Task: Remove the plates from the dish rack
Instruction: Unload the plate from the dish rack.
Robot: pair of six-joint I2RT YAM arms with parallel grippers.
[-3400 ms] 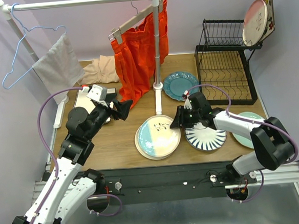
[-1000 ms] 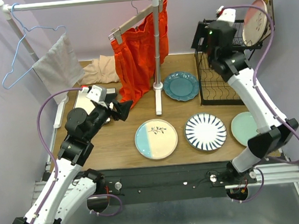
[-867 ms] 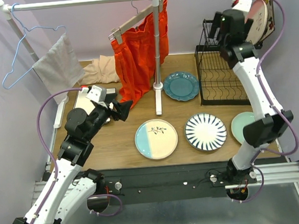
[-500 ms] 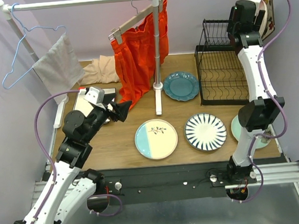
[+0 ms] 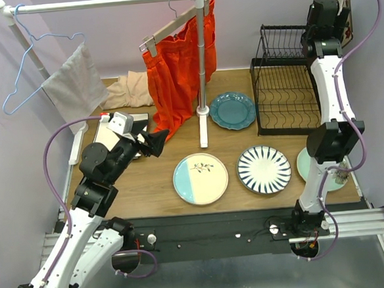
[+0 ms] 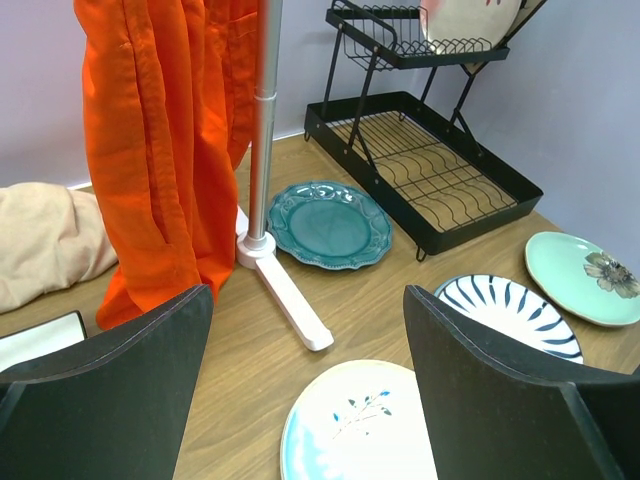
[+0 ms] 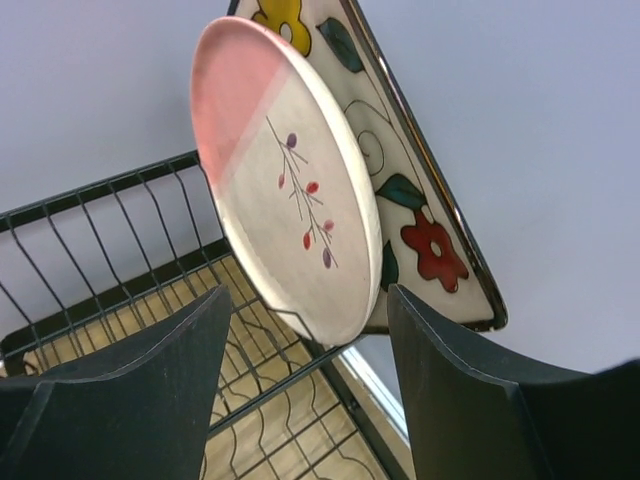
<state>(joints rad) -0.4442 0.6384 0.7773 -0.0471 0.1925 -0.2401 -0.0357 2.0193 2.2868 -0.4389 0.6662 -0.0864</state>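
The black wire dish rack [image 5: 287, 91] stands at the back right. A pink/cream plate [image 7: 290, 190] and a square flowered plate [image 7: 430, 220] lean on its upper shelf. My right gripper [image 7: 305, 385] is open and empty, its fingers either side of the pink plate's lower rim and just short of it. In the top view the right gripper [image 5: 330, 23] hides most of both plates. The teal [image 5: 232, 110], cream/light-blue [image 5: 200, 178], blue-striped [image 5: 264, 169] and mint [image 5: 304, 166] plates lie on the table. My left gripper [image 5: 157, 141] is open and empty above the table's left half, also seen in the left wrist view [image 6: 305, 400].
A white clothes rail [image 5: 201, 71] with orange clothing [image 5: 174, 73] stands mid-table, its foot [image 6: 290, 295] beside the teal plate. A beige cloth [image 5: 128, 92] and a flat tray [image 5: 108, 130] lie at the back left. A wall is close behind the rack.
My right arm has risen from low over the table to the plates at the top right corner. The left arm has barely shifted. The plates on the table have not moved.
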